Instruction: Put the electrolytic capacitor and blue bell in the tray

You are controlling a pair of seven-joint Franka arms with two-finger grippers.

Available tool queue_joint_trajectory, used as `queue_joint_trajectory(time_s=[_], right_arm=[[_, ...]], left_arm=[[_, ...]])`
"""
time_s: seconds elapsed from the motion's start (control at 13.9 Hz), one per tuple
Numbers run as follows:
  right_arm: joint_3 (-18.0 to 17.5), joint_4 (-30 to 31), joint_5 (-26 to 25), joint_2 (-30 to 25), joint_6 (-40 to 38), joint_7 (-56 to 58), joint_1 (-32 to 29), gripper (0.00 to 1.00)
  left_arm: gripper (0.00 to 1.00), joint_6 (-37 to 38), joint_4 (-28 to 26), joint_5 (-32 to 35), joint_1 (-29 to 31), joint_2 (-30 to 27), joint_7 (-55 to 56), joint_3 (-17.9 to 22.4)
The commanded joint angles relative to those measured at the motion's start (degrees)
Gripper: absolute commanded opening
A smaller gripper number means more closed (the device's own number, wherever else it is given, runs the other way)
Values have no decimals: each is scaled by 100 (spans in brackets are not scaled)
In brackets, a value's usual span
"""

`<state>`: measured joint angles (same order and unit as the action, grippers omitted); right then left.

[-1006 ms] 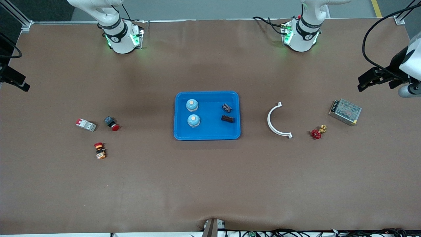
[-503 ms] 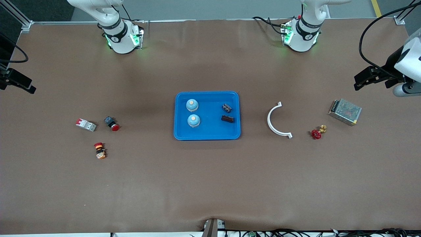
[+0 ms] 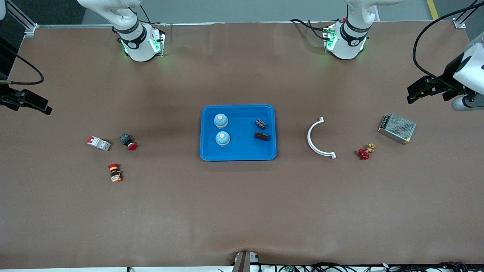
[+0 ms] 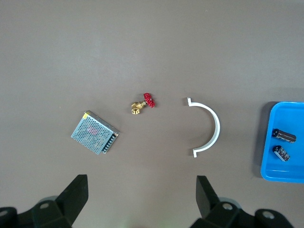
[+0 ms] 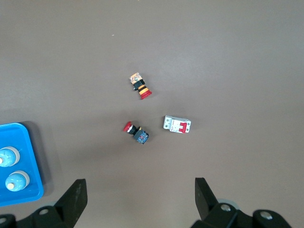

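Note:
The bright-blue tray [image 3: 242,147] lies at the middle of the table. In it stand two blue bells [image 3: 221,121] [image 3: 222,138] at the right arm's end, and two dark electrolytic capacitors [image 3: 261,123] [image 3: 261,136] lie at the left arm's end. The left wrist view shows the tray's edge [image 4: 294,167] with both capacitors [image 4: 284,135]. The right wrist view shows the tray's corner [image 5: 26,142] with both bells [image 5: 7,156]. My left gripper [image 3: 413,94] [image 4: 141,199] is open and empty, high over the left arm's end of the table. My right gripper [image 3: 38,105] [image 5: 139,199] is open and empty, high over the right arm's end.
Toward the left arm's end lie a white half-ring [image 3: 317,138], a red-handled brass valve [image 3: 365,152] and a metal mesh power supply [image 3: 397,128]. Toward the right arm's end lie a circuit breaker [image 3: 98,143], a red push button [image 3: 128,141] and an orange-and-red button [image 3: 114,172].
My right gripper has moved in over the table from its end, toward the middle. My left gripper shifted slightly, then held still. Nothing in the tray moved.

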<state>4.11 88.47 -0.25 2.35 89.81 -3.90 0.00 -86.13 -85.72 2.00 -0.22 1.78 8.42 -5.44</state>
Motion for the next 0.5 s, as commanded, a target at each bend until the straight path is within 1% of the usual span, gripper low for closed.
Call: queue_joint_trajectory(time_s=[0.0, 0.07, 0.43], right_arm=[[-103, 65, 69, -50, 46, -85, 8, 100], [-164, 65, 69, -50, 46, -85, 8, 100], [-191, 82, 69, -24, 54, -94, 8, 100]], left_arm=[[100, 70, 29, -86, 4, -55, -95, 8], [100, 70, 46, -69, 4, -38, -95, 8], [100, 70, 64, -68, -5, -90, -113, -27]])
